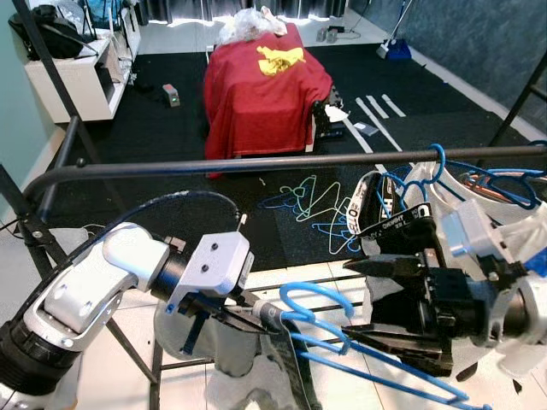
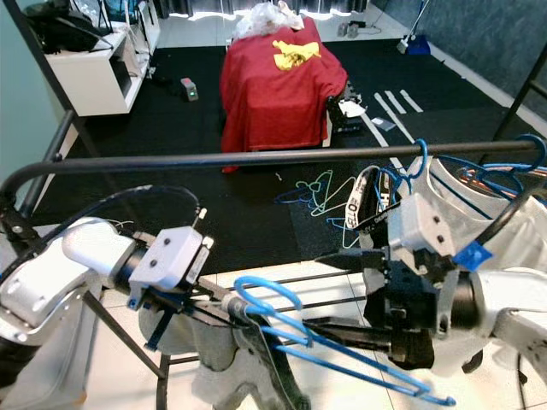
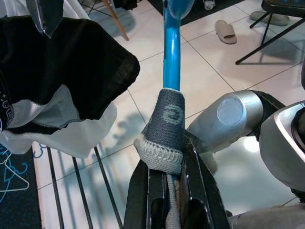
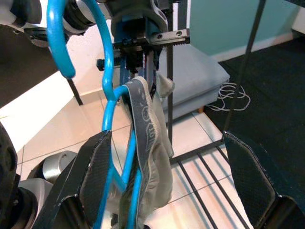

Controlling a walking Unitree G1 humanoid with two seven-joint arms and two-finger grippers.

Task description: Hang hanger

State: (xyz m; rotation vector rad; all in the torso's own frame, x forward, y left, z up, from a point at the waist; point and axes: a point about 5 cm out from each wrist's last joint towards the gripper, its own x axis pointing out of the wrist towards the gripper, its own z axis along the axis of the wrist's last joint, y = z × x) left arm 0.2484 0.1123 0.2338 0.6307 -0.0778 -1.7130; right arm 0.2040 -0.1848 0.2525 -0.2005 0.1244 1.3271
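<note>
Rack rail [image 1: 256,164]: a dark bar ran across the head view from 9 to 3 o'clock, above both arms. Toward 3 o'clock it already carried blue hangers [image 1: 479,179] with pale and dark garments; the stretch from 9 to about 1 o'clock was bare.

Grey garment [image 1: 248,354]: draped over the hanger and hanging limp below it at 6 o'clock. Judged soft and light, likely to slip along the smooth wire if the hanger tilts.

Blue hanger [image 1: 342,346]: thin wire, held low at about 6 o'clock, well below the rail, hook [image 1: 299,299] curled upward and its long arm running toward 4 o'clock. Judged light, fairly stiff yet springy, and slick under hard fingers. Best hold judged to be the arm just beside the neck, where cloth pads the wire and the hook stays free to go over the rail.

Left pincer [image 3: 167,181]: closed on one arm of the hanger beside the neck, clamping the grey cloth [image 3: 164,129] wrapped around it; blue stem rose straight out between the fingers.

Right pincer [image 4: 176,176]: fingers spread wide apart, gripping nothing, with the hanger's loop and the hanging garment lying between them and toward the left-hand finger. Contact could not be told.

Hanging not yet done.
</note>
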